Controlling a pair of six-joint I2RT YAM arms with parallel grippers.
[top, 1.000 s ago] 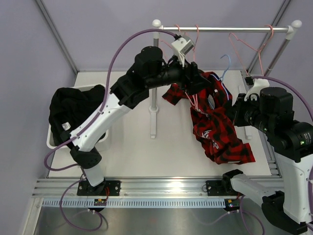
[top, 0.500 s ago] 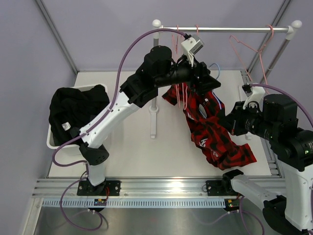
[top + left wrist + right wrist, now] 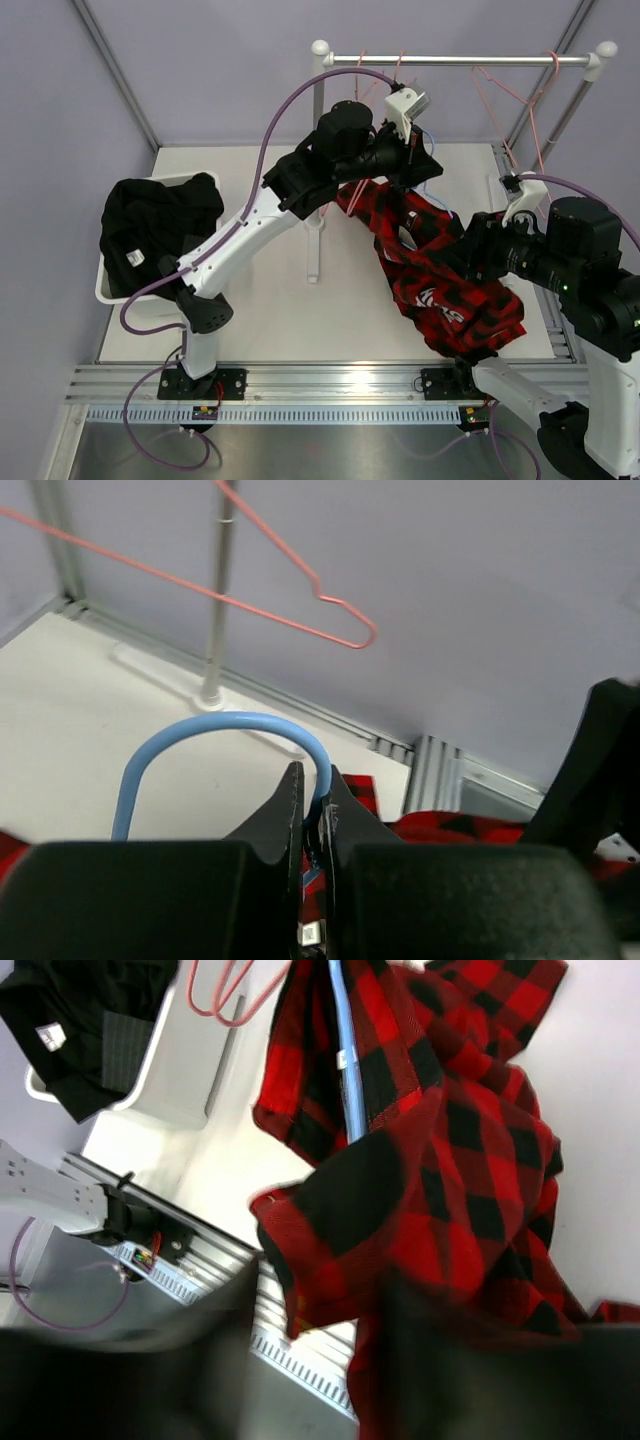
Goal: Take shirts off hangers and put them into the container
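Left end effector (image 3: 310,780) is pinched narrow on the blue wire hanger (image 3: 222,723), its two dark fingers pressed together with the wire caught between them where the arch of the hook comes down. From the top camera this end effector sits high over the back of the worktop (image 3: 300,320), just under the metal rail (image 3: 460,60) and to the right of the centre post. The red-and-black check shirt (image 3: 440,270) hangs on that blue hanger, and its cloth runs down and forward toward the right arm, with the lower end bunched on the worktop near the front right corner. The right wrist camera shows the blue wire passing down inside the shirt's open collar. The right end effector (image 3: 320,1300) is up against the middle of the shirt, but its fingers are only dark blurs at the bottom of its own camera, so I cannot tell whether they grip the cloth or stand apart from it. Several pink wire hangers (image 3: 500,90) hang on the rail, bare. The white plastic container (image 3: 105,285) stands at the left edge of the worktop, well apart from the check shirt, and is heaped with a black shirt (image 3: 150,225) that spills over its rim. In the right wrist view, what looks like a grey pinstriped patch (image 3: 125,1048) lies among that dark fabric.
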